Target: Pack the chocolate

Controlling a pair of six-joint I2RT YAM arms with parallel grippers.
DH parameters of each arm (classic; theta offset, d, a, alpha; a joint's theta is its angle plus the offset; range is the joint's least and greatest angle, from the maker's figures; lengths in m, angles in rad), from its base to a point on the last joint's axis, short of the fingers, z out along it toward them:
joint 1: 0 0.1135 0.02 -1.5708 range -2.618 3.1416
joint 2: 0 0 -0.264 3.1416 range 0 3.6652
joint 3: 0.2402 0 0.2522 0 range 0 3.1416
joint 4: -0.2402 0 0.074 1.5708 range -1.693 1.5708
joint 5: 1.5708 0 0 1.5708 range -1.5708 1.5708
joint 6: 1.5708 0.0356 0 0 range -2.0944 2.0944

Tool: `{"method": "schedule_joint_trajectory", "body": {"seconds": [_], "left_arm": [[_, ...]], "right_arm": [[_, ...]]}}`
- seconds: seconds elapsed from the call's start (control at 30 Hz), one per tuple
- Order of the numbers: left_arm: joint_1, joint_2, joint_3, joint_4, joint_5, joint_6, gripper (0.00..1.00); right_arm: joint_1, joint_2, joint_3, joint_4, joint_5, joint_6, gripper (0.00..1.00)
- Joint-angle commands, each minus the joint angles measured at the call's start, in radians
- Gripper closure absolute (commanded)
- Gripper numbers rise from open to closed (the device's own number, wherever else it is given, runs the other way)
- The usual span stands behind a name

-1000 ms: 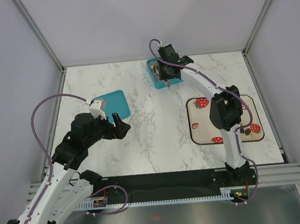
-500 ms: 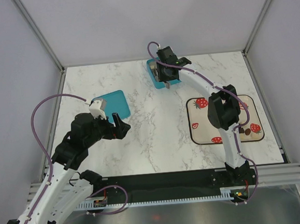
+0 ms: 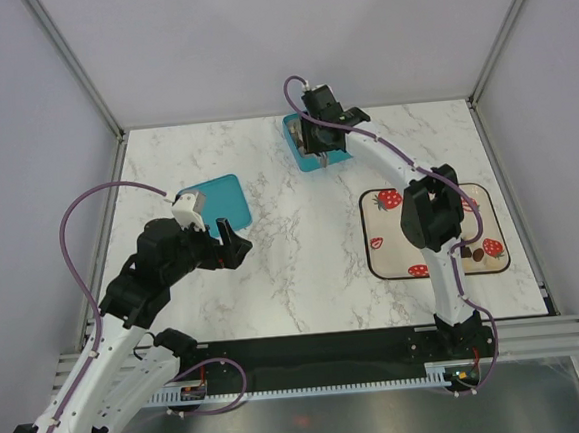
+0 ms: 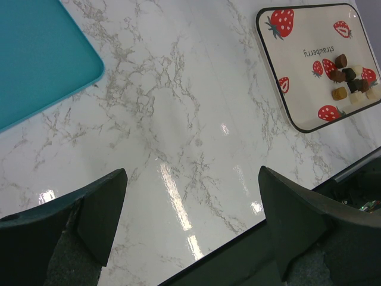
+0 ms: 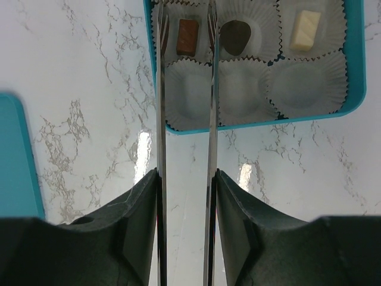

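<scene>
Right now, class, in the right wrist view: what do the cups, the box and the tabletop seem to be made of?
Cups: thin white paper, matt, by the fluted pleats. Box: teal, smooth, probably plastic or coated card. Tabletop: glossy marble-look surface, grey veins and lamp glare; stone or laminate unclear.

Left fingers (image 4: 98,208) wide apart, right fingers (image 5: 140,220) slightly parted

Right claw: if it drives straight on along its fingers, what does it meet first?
Probably the brown chocolate block lying between the tips of the right claw, in a paper cup of the teal box. Depth is unclear; the cup may come first.
</scene>
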Motion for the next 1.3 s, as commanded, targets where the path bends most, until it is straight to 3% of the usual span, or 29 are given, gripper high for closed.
{"method": "schedule_joint_trajectory", "body": {"seconds": [0.0, 0.2, 0.73, 1.07, 1.27], "left_arm": [[0.0, -0.009, -0.003, 0.018, -0.001, 0.033, 0.01], [0.0, -0.006, -0.003, 0.02, -0.003, 0.033, 0.01], [0.0, -0.008, -0.003, 0.02, 0.005, 0.033, 0.01], [0.0, -0.005, 0.0, 0.02, 0.018, 0.035, 0.01], [-0.002, -0.008, -0.001, 0.02, 0.018, 0.033, 0.01]], "right_arm": [[0.005, -0.046, 0.071, -0.014, 0.025, -0.01, 0.52], [0.005, -0.179, 0.022, -0.077, 0.013, 0.015, 0.54], [0.002, -0.815, -0.605, -0.154, 0.066, 0.067, 0.55], [-0.035, -1.033, -0.802, -0.378, 0.134, 0.14, 0.55], [-0.162, -1.106, -0.915, -0.416, 0.103, 0.147, 0.56]]}}
